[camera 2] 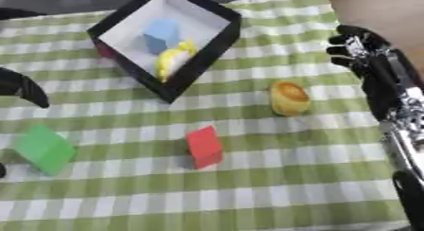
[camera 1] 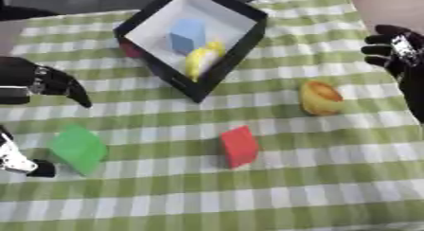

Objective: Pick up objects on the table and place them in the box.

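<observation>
A black box with a white inside (camera 1: 240,14) stands at the top centre, holding a light blue block (camera 1: 187,35) and a yellow curved piece (camera 1: 202,58). On the green checked cloth lie a red block (camera 1: 238,146), a green block (camera 1: 79,148) and an orange-yellow rounded object (camera 1: 320,97). My left hand (camera 1: 51,82) hovers at the left edge above the green block, fingers pointing down-right and holding nothing. My right hand (camera 2: 357,49) is at the right edge, up and right of the orange object, fingers extended and empty.
Something dark red (camera 1: 130,50) peeks out behind the box's left wall. A white and black part (camera 1: 16,160) sits at the lower left edge beside the green block. The cloth's far edge meets a grey surface at the top.
</observation>
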Tool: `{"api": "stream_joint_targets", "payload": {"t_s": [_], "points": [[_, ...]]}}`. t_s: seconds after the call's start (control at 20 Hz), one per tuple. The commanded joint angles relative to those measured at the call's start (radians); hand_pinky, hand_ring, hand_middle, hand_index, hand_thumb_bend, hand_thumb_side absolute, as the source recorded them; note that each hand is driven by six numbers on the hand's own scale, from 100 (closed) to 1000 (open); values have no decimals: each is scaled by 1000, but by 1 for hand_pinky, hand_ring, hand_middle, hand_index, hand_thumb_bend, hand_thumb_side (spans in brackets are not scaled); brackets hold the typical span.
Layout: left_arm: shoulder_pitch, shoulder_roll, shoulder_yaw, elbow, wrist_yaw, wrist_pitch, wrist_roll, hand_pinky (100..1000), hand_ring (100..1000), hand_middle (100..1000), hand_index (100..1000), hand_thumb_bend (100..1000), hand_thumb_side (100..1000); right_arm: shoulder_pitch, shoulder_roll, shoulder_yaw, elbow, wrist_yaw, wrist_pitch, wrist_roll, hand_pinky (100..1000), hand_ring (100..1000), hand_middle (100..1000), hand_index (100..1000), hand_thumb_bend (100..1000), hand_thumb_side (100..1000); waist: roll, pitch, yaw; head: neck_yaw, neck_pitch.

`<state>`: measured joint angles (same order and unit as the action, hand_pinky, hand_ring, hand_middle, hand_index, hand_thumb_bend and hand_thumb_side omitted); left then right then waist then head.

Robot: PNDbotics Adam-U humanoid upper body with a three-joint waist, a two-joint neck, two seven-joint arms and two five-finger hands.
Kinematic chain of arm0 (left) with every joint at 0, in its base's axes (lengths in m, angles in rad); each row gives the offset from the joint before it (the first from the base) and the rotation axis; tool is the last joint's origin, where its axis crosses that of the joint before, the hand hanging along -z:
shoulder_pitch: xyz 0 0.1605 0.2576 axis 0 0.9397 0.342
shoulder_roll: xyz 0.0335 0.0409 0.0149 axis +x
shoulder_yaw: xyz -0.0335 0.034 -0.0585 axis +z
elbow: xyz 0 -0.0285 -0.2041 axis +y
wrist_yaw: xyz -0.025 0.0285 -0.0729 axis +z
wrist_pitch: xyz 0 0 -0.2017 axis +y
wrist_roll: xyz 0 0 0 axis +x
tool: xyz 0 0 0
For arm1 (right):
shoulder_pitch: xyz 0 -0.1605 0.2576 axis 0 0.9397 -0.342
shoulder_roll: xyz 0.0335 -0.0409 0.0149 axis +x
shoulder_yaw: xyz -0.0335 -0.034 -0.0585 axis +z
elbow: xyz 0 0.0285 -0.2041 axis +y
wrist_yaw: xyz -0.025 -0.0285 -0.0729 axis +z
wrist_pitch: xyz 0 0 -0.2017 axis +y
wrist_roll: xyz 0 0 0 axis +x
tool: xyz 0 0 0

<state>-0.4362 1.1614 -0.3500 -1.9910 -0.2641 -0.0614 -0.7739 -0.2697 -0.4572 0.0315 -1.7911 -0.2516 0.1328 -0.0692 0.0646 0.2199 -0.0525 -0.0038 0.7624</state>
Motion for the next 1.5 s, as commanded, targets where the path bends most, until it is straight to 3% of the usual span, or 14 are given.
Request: {"api": "stream_joint_targets", "payload": {"t_s": [0.05,0.35,0.8,1.1,1.5], "points": [[-27,7,-9,1,-1,15,-29,860,846,823,885,585,467,-13,-10,-5,-12,3,1,1,828,776,713,821,100,665,-9,6,-3,3,-17],[-84,-35,-56,75,-30,10,-72,861,848,828,885,594,459,-16,-6,-3,-10,4,2,4,828,775,713,821,100,668,-7,8,-9,11,-25],[-136,-89,-110,197,-72,-43,-120,864,853,834,880,615,401,-15,0,-3,-8,5,2,6,828,775,713,821,100,673,-7,11,-13,21,-29],[-155,-112,-116,239,-173,-103,-88,860,857,841,882,687,283,-13,4,-4,-6,7,3,6,828,775,712,821,100,679,-9,15,-12,25,-30],[-165,-139,-122,319,-225,-149,-76,859,856,840,880,703,258,-11,9,-5,-5,8,3,7,829,775,712,821,100,683,-11,19,-13,31,-29]]}}
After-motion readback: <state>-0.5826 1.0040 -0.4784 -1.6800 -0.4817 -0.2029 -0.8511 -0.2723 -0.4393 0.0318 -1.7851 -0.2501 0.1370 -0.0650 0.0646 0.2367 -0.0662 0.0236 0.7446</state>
